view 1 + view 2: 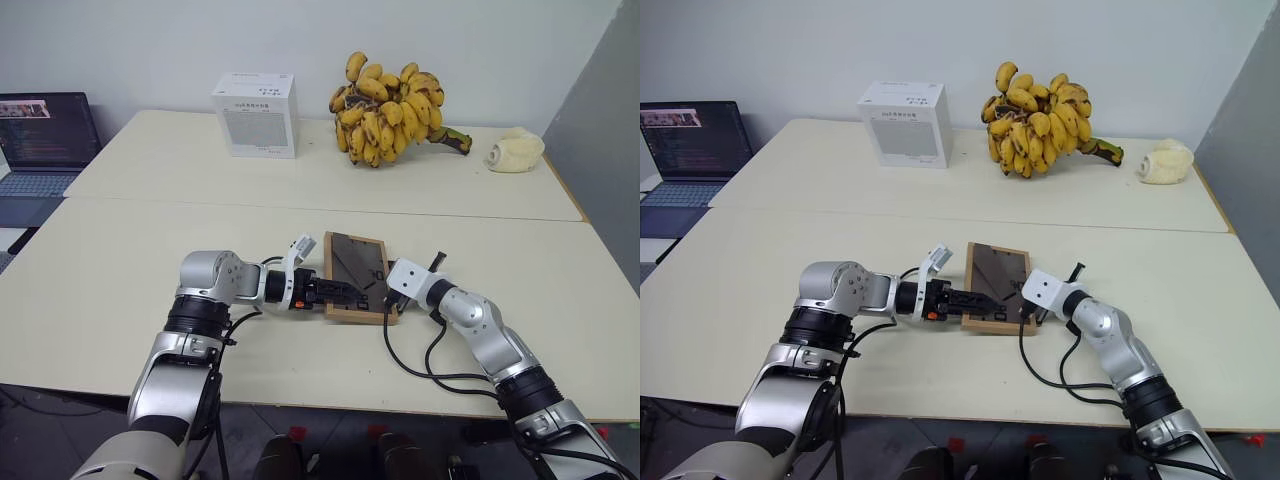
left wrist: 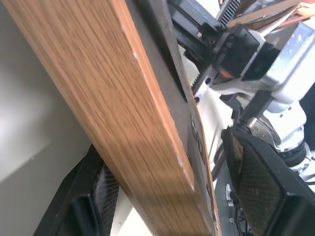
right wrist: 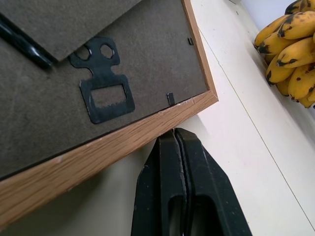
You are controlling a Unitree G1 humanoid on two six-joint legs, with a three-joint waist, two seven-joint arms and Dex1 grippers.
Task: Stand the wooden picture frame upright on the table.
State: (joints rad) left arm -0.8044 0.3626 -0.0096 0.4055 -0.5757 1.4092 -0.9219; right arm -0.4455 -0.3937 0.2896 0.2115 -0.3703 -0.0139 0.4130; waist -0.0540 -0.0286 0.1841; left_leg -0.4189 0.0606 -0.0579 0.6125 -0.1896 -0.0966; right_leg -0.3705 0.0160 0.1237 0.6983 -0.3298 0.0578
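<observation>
Frame [image 1: 357, 276] tilted, back up, table [image 1: 150, 250] centre. Left gripper [image 1: 345, 293] spread wide astride 9 o'clock edge; right gripper [image 3: 178, 147] clenched empty, touching 3 o'clock edge. Risk: frame skids from push, escaping unclosed fingers.

A plain white wall [image 1: 150, 40] runs behind everything, and a grey panel [image 1: 600, 110] stands at the right side. Near the wall sit a white box [image 1: 256, 114], a big bunch of spotty yellow bananas [image 1: 390, 110] and a small cream lump [image 1: 515, 151]. At the far left an open laptop [image 1: 40, 150] glows with a lit screen.
</observation>
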